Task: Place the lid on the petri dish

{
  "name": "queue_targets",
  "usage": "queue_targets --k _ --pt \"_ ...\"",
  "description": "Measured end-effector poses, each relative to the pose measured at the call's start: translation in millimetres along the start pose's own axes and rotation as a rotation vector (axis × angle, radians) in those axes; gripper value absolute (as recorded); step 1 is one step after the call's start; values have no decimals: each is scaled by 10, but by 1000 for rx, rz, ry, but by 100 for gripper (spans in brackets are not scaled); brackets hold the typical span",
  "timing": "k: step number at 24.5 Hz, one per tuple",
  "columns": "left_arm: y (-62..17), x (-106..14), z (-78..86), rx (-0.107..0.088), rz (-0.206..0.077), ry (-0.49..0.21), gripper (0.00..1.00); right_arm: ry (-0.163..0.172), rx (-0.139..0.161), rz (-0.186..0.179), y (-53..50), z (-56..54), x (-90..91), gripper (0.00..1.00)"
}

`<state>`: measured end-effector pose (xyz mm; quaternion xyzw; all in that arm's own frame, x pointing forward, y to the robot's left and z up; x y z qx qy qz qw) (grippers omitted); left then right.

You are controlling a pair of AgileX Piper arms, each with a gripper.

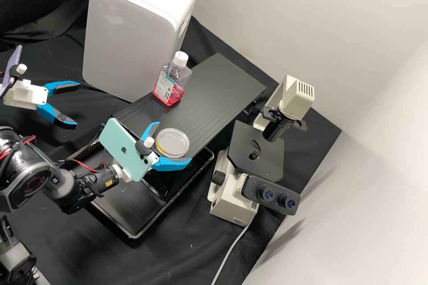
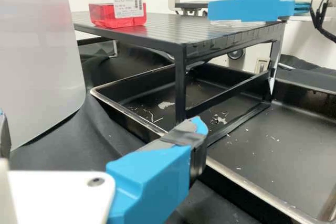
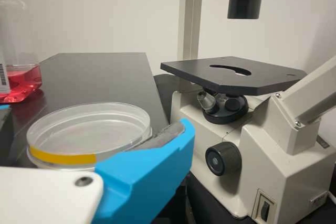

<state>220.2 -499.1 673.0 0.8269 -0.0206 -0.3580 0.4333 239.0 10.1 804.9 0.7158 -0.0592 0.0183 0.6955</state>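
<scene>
A clear round petri dish (image 1: pixel 169 140) with a yellow strip on its wall (image 3: pixel 63 157) lies flat on the near end of the black slatted shelf (image 1: pixel 209 93). A clear lid seems to sit on it, rim down. My right gripper (image 1: pixel 174 142) is open, with one blue finger on each side of the dish. One of these fingers (image 3: pixel 152 166) lies close against the dish's rim. My left gripper (image 1: pixel 76 102) hangs open and empty off the shelf's left side, in front of the white box. One of its fingers (image 2: pixel 157 171) points toward the shelf's legs.
A flask of red liquid (image 1: pixel 170 81) stands about midway along the shelf's left edge. The shelf stands in a shallow black tray (image 2: pixel 262 156). A tall white box (image 1: pixel 133 26) rises behind the left gripper. A white microscope (image 1: pixel 258 164) stands just right of the shelf.
</scene>
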Motion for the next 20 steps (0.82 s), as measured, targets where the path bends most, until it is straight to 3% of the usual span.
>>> queue_targets --k 4,7,9,11,14,16,20 --pt "15 -9 3 68 15 38 100 1 4 -8 -22 -16 -21 100" --pt "83 -98 33 105 50 83 100 4 -4 -10 -38 -45 -79 100" --pt "127 -149 55 99 68 76 100 -3 -30 3 -45 -82 -141 100" --pt "155 -189 69 101 80 74 100 -6 -24 24 -26 -114 -184 100" --pt "158 -216 74 101 82 74 100 8 -15 25 -13 -140 -252 100" --pt "159 -220 74 101 82 76 100 20 0 25 9 -146 -319 100" --pt "159 -220 74 101 82 76 100 62 67 21 56 -172 -460 100"
